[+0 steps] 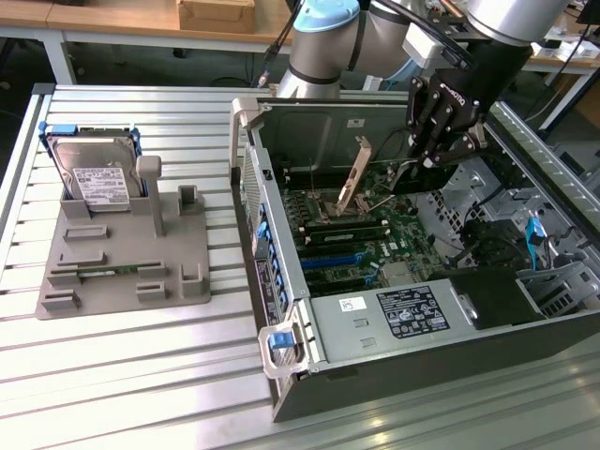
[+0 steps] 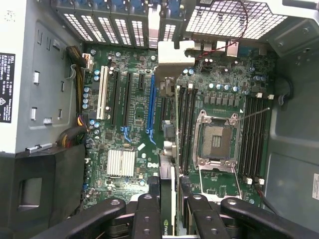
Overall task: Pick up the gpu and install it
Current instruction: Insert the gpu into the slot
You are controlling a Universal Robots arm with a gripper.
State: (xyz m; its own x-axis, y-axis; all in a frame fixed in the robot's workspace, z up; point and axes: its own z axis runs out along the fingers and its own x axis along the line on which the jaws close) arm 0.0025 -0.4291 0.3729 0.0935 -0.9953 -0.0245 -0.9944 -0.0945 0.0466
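The gpu (image 2: 170,149) is seen edge-on in the wrist view, a thin green board running out from between my fingers (image 2: 148,211) to its beige metal bracket (image 2: 172,55). My gripper (image 2: 170,204) is shut on it. In the exterior view the gripper (image 1: 441,155) hangs inside the open computer case (image 1: 281,281), and the gpu's bracket (image 1: 354,178) tilts above the motherboard (image 1: 366,234). The card hovers over the board, between the long blue slot (image 2: 151,109) and the black memory slots (image 2: 187,129), touching neither.
A grey fixture (image 1: 122,253) on the slatted table at the exterior view's left holds a silver hard drive (image 1: 94,173). Inside the case are the bare processor socket (image 2: 217,139), a power supply (image 1: 403,314), cables and a drive cage (image 1: 553,281).
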